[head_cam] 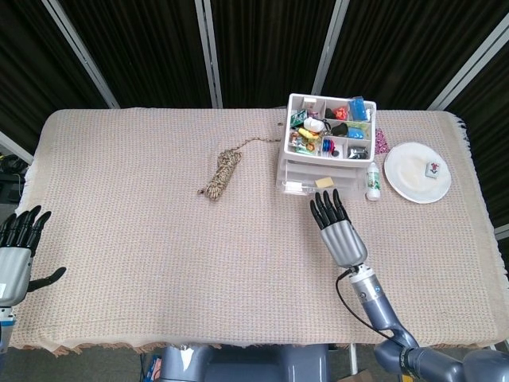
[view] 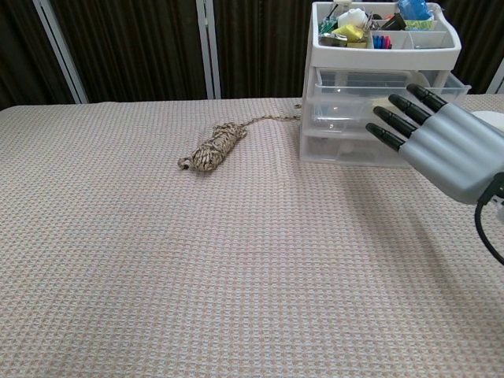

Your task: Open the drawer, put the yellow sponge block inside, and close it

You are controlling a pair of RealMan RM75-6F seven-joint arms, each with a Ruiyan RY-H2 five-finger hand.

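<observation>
The clear plastic drawer unit [head_cam: 296,171] [view: 344,146] stands at the back right of the table. Its middle drawer [head_cam: 301,187] [view: 340,113] sticks out only a little at the front. The yellow sponge block [head_cam: 324,182] lies inside that drawer, seen through the clear plastic. My right hand [head_cam: 339,230] [view: 438,142] lies flat with fingers stretched out, holding nothing, its fingertips [head_cam: 325,199] at the drawer's front. My left hand [head_cam: 17,247] hangs open and empty by the table's near left edge.
A white compartment tray [head_cam: 296,100] with several small items tops the unit. A coiled rope [head_cam: 221,173] [view: 213,147] lies left of the unit. A small bottle [head_cam: 372,181] and a white plate [head_cam: 417,171] sit to its right.
</observation>
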